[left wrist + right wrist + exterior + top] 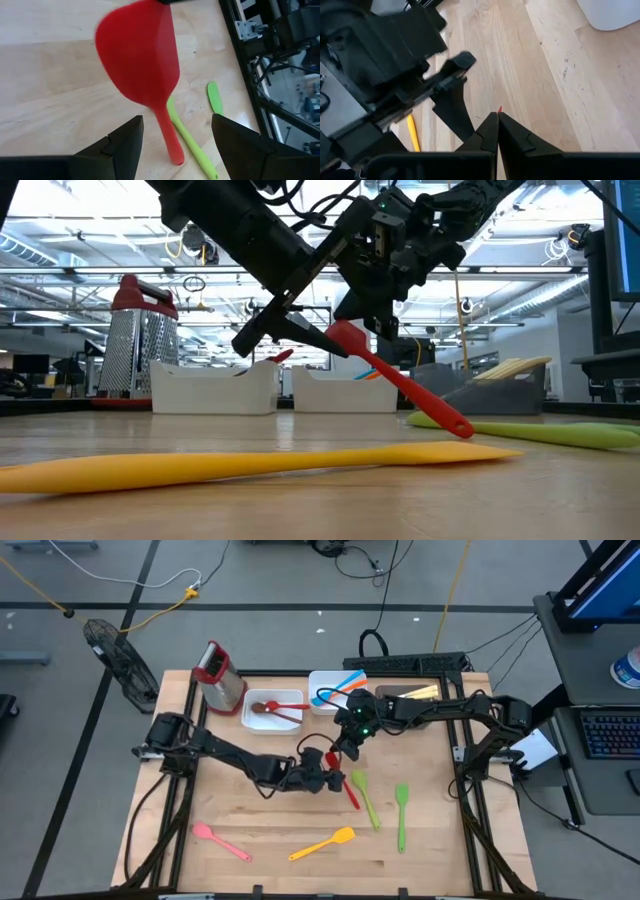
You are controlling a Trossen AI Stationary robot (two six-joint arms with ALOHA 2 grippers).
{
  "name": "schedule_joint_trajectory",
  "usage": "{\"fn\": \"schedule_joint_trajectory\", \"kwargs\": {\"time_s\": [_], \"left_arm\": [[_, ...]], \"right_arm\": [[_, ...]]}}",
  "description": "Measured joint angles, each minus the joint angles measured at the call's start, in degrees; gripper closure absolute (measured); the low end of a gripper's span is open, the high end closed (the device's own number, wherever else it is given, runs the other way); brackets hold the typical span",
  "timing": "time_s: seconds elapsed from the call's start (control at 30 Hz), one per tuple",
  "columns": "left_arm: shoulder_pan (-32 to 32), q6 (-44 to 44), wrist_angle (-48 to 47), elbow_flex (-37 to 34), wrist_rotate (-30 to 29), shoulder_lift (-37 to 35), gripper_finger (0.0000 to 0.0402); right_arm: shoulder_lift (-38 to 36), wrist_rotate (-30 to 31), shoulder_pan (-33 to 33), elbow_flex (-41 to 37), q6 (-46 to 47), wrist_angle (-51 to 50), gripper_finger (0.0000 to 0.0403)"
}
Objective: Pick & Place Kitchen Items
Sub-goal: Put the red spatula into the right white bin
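Observation:
A red spatula [400, 380] stands slanted near the middle of the table, blade [140, 55] up. My right gripper [497, 116] is shut on it from above. My left gripper [176, 118] is open just to the spatula's left [330, 772]. Its two fingers stand on either side of the red handle below the blade and do not touch it. Two green spatulas [365, 798] [401, 815] lie flat on the wood beside the red handle's end. My right gripper pinches the upper edge of the red spatula's blade [499, 109] between its two fingertips, coming slanted down from the table's far right. The spatula hangs tilted below the fingers, and its handle's free end [460, 427] is down at the table top.
A yellow spatula [322, 843] and a pink one [220, 840] lie near the front edge. Two white trays [250, 720] [320, 680] at the back hold utensils, with a dark tray [410, 695] to their right. A red-topped metal grater [218, 675] stands at the back left.

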Motion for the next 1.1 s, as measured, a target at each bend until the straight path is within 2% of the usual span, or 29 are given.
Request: {"fn": "schedule_joint_trajectory", "kwargs": {"time_s": [0.17,0.7,1.1], "left_arm": [[-0.15,-1.07,3.20,0.27,0.25,1.99,0.0160],[0.06,-1.30,2.71,0.15,-2.63,2.32,0.0160],[1.14,-0.13,2.68,0.15,-2.40,2.32,0.0160]], "right_arm": [[0.00,0.04,0.00,-0.02,0.04,0.47,0.0403],[0.00,-0.07,0.04,-0.04,1.07,1.99,0.0403],[0.00,-0.10,0.15,-0.04,1.51,2.62,0.0403]]}}
